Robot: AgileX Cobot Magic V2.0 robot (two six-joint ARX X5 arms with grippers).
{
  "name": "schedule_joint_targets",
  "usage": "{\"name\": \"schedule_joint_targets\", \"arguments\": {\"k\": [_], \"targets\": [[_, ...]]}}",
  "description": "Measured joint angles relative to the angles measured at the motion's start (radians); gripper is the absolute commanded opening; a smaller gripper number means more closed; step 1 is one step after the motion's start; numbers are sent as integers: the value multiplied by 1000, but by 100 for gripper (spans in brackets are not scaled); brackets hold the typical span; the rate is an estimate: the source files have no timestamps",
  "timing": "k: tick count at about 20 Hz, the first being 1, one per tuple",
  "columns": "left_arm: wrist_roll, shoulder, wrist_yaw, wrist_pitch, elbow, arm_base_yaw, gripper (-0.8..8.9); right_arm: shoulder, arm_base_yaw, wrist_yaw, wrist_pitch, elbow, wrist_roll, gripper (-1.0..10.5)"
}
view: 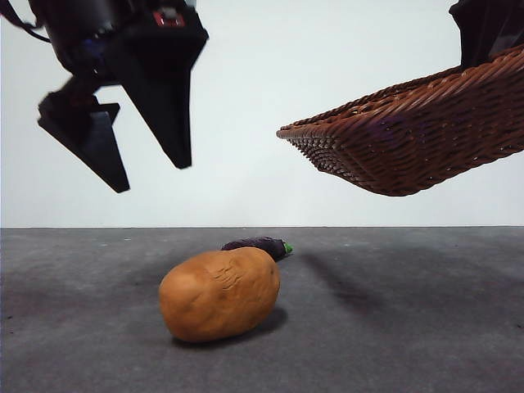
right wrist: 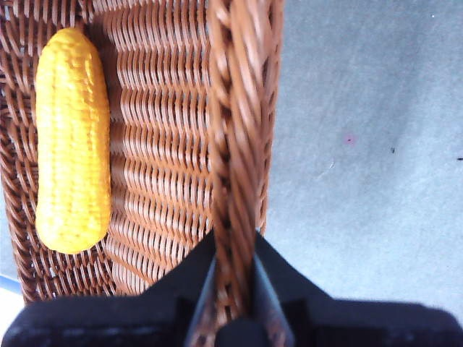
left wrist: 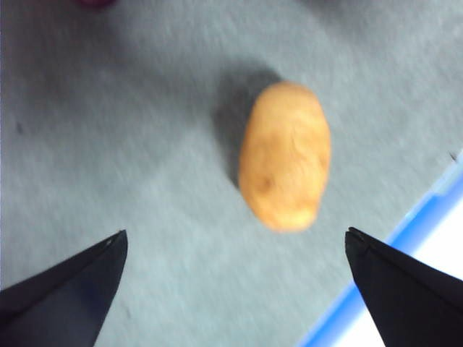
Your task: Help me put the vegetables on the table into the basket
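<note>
A large orange-brown potato (view: 219, 293) lies on the dark grey table (view: 409, 327). Just behind it lies a small dark purple eggplant (view: 258, 245) with a green stem. My left gripper (view: 154, 178) hangs open high above the table, left of the potato. In the left wrist view the potato (left wrist: 285, 155) lies just beyond the open left gripper (left wrist: 236, 232). My right gripper (right wrist: 233, 246) is shut on the braided rim of the woven basket (right wrist: 166, 144). The basket (view: 409, 139) hangs tilted in the air at the right. A bumpy yellow vegetable (right wrist: 72, 137) lies inside it.
A blue strip (left wrist: 405, 246) with white beyond it runs along the table's edge close to the potato in the left wrist view. A plain white wall (view: 270, 82) stands behind the table.
</note>
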Motion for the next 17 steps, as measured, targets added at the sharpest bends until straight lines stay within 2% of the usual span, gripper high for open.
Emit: {"name": "schedule_joint_targets", "arguments": {"k": [4,8,13,17], "targets": [[46,18,81,6,0,-11,502,0,0,5,0,0,-5,-11],[74,60,79,34,0,-69,501,0,0,8,0,0,-6,-11],[70,147,47,70,0,-105,499,0,0,64,0,0,-7,-11],[69,206,40,109,0,-121,498,0,0,68,0,0,-7,-11]]}}
